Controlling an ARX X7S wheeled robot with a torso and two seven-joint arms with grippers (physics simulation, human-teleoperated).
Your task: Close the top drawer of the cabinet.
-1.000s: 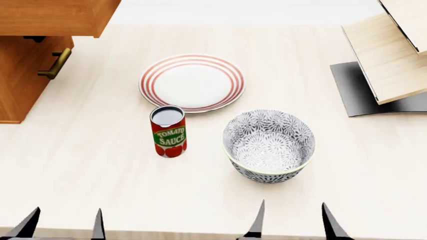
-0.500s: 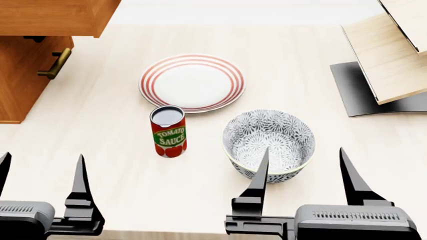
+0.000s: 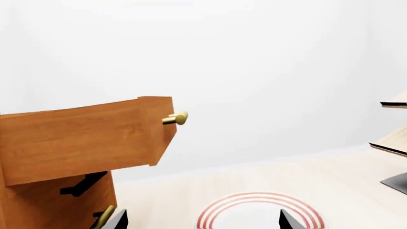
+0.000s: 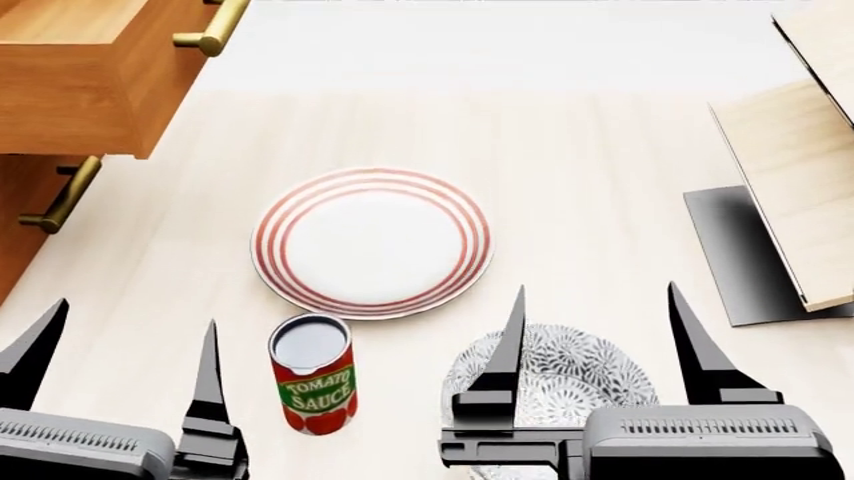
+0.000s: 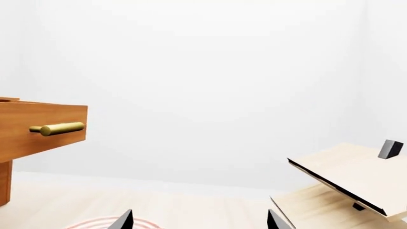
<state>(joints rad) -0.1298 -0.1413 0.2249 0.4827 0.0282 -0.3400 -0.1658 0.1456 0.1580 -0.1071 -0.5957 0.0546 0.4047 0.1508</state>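
Observation:
The top drawer (image 4: pixel 94 70) of the orange-brown cabinet (image 4: pixel 20 215) stands pulled out at the head view's upper left, its brass bar handle (image 4: pixel 214 30) at the front. The drawer also shows in the left wrist view (image 3: pixel 83 136) and the right wrist view (image 5: pixel 38 131). My left gripper (image 4: pixel 123 350) is open and empty near the table's front edge, well short of the drawer. My right gripper (image 4: pixel 594 335) is open and empty above a patterned bowl (image 4: pixel 561 375). The lower drawer front's brass handle (image 4: pixel 60 195) sits below the open drawer.
A red-striped white plate (image 4: pixel 371 242) lies mid-table. A tomato sauce can (image 4: pixel 314 375) stands upright between my grippers. Pale wood slanted panels (image 4: pixel 801 180) on a black base (image 4: pixel 734 255) stand at the right.
The head view has shifted forward, so the drawer and its handle now show more fully and the plate, can and bowl sit lower. Both grippers rose into view and stay open.

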